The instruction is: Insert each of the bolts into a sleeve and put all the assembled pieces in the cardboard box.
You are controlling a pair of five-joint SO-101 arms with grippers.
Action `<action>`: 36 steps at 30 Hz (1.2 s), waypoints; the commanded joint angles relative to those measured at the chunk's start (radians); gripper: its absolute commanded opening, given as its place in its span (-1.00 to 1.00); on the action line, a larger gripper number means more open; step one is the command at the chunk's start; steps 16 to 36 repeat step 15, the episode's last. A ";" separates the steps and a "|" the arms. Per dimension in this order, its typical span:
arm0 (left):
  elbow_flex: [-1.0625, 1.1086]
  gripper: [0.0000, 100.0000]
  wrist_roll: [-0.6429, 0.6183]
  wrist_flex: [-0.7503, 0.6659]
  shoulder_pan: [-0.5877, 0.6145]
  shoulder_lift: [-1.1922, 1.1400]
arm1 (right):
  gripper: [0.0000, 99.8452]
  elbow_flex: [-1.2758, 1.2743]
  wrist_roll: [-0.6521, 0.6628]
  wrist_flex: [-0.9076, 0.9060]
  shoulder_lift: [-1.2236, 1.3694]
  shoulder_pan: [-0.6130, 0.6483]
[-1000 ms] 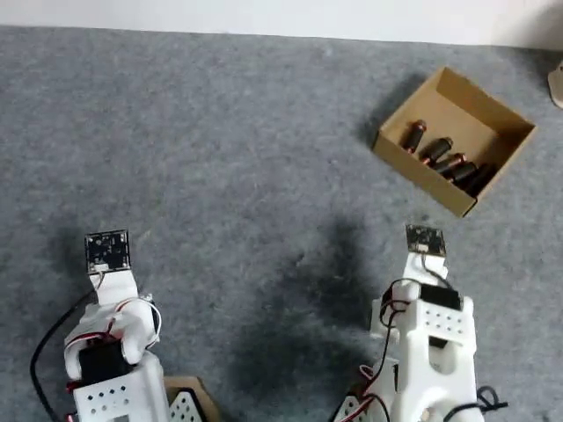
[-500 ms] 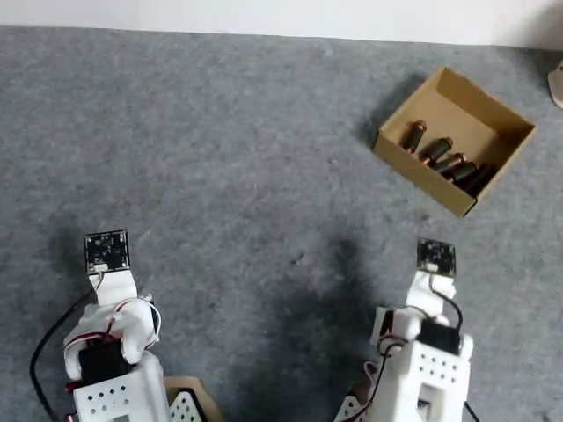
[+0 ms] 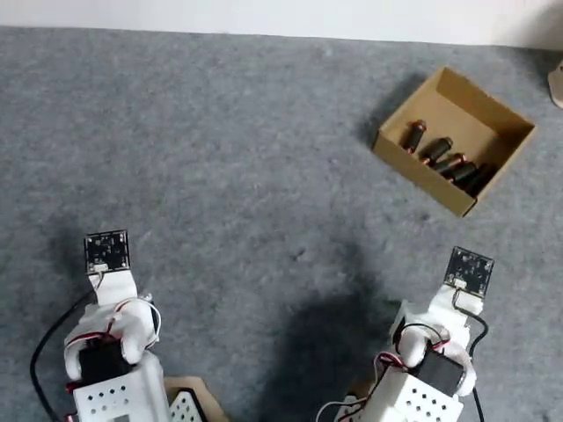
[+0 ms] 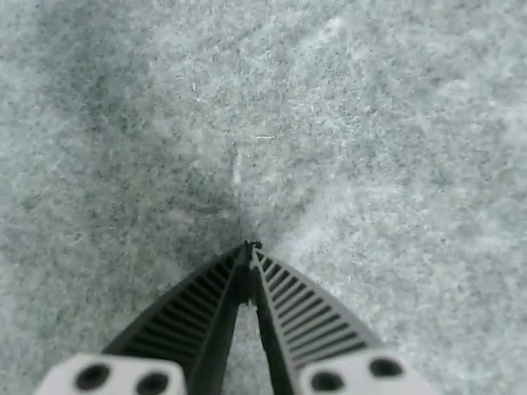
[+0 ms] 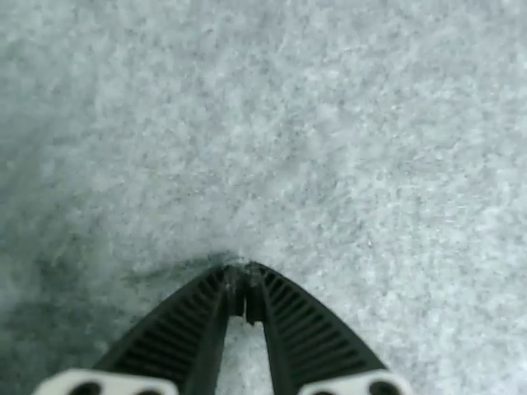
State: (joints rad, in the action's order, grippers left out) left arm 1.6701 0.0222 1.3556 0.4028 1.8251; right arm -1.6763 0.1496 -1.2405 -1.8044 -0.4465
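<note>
The cardboard box [image 3: 495, 117] stands at the far right of the grey carpet and holds several dark assembled pieces [image 3: 447, 160] with coppery ends, lying side by side. My left gripper [image 4: 249, 248] is shut with nothing in it, its tips meeting just above bare carpet. My right gripper [image 5: 237, 270] is also shut and empty over bare carpet. In the high view the left arm [image 3: 110, 299] sits at the near left and the right arm [image 3: 444, 334] at the near right, well short of the box.
Grey carpet [image 3: 229, 158] covers the whole work area, with a white wall strip along the far edge. A small pale object [image 3: 556, 83] shows at the far right edge. A brown piece [image 3: 195, 391] lies by the left arm's base.
The right arm has pulled back toward its base and swung a little to the right, away from the box. The left arm has stayed still.
</note>
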 commanded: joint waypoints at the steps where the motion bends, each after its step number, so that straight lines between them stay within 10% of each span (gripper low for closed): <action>1: 0.025 -0.99 0.002 -0.002 0.008 0.004 | -0.99 -0.110 0.006 0.012 -0.004 -0.008; 36: 0.025 -0.99 0.002 -0.002 0.008 0.004 | -0.99 -0.111 -0.002 -0.001 -0.024 0.147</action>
